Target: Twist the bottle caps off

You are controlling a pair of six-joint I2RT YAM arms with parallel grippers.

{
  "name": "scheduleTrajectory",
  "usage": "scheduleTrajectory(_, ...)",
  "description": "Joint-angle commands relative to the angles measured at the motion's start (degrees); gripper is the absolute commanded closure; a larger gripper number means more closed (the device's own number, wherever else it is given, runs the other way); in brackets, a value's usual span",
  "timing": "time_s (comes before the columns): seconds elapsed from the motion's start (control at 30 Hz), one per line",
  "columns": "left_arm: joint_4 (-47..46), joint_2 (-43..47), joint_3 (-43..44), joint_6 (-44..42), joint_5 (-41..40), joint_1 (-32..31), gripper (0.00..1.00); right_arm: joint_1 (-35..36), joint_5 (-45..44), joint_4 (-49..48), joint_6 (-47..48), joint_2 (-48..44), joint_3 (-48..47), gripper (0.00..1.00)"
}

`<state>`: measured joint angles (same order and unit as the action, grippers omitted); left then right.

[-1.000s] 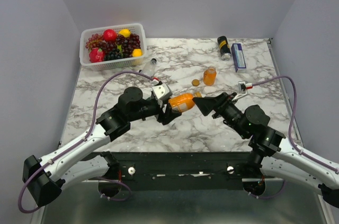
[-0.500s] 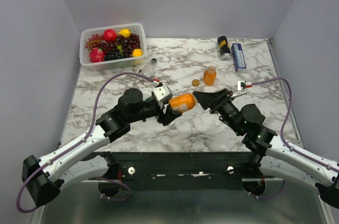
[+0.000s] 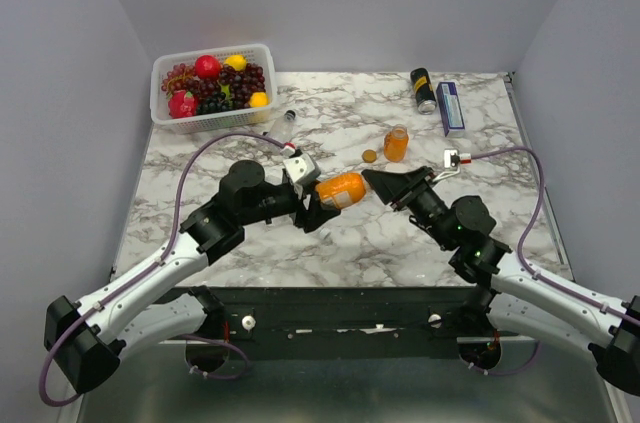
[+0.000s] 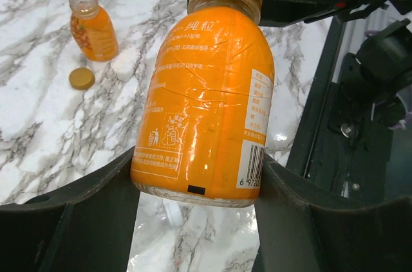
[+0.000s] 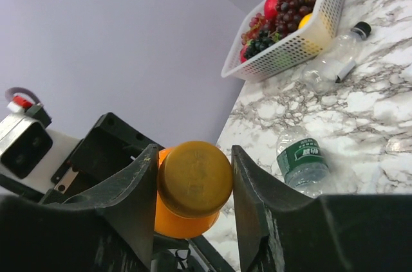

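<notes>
An orange juice bottle (image 3: 340, 189) lies level above the table's middle, with my left gripper (image 3: 320, 200) shut on its base end (image 4: 206, 105). Its orange bottle cap (image 5: 195, 179) sits between the fingers of my right gripper (image 5: 194, 169), and both fingers touch it. In the top view my right gripper (image 3: 373, 183) meets the bottle's neck from the right. A second orange bottle (image 3: 396, 143) stands open, and a loose orange cap (image 3: 369, 155) lies beside it. A clear bottle (image 5: 331, 60) with a dark cap (image 5: 362, 27) lies by the basket. Another clear bottle with a green label (image 5: 302, 163) lies nearer.
A white basket (image 3: 213, 85) of fruit stands at the back left. A black can (image 3: 423, 90) and a blue box (image 3: 450, 107) lie at the back right. Both arms meet over the table's middle.
My right gripper has moved left onto the held bottle's cap and gone from wide open to closed on it. The left gripper kept its hold and held the bottle at the same height.
</notes>
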<state>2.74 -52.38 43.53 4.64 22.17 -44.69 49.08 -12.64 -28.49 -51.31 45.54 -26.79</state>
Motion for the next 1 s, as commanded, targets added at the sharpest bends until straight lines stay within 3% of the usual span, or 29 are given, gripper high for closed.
scheduleTrajectory(0.0, -4.24, -1.41, 1.65, 4.76, 13.32, 3.90, 0.64, -2.58, 11.38, -10.78, 3.67, 1.39, 2.70, 0.80)
scheduleTrajectory(0.27, -7.38, -5.62, 3.32, 8.71, 31.49, 6.89, 0.65, -5.84, 25.20, -19.14, 11.04, 2.01, 4.64, 0.86)
scheduleTrajectory(0.5, -13.11, -8.96, 3.14, 14.95, 40.91, 7.77, 0.65, -6.10, 37.84, -19.85, 18.61, 1.22, 4.02, 0.87)
scheduleTrajectory(0.73, -17.42, -10.55, 2.53, 19.08, 44.18, 7.95, 0.65, -6.10, 43.93, -18.36, 23.27, 1.39, 3.50, 0.87)
scheduleTrajectory(0.97, -12.60, -10.81, 3.14, 15.14, 38.23, 7.95, 0.67, -6.10, 38.06, -12.91, 22.83, -0.09, 2.97, 0.82)
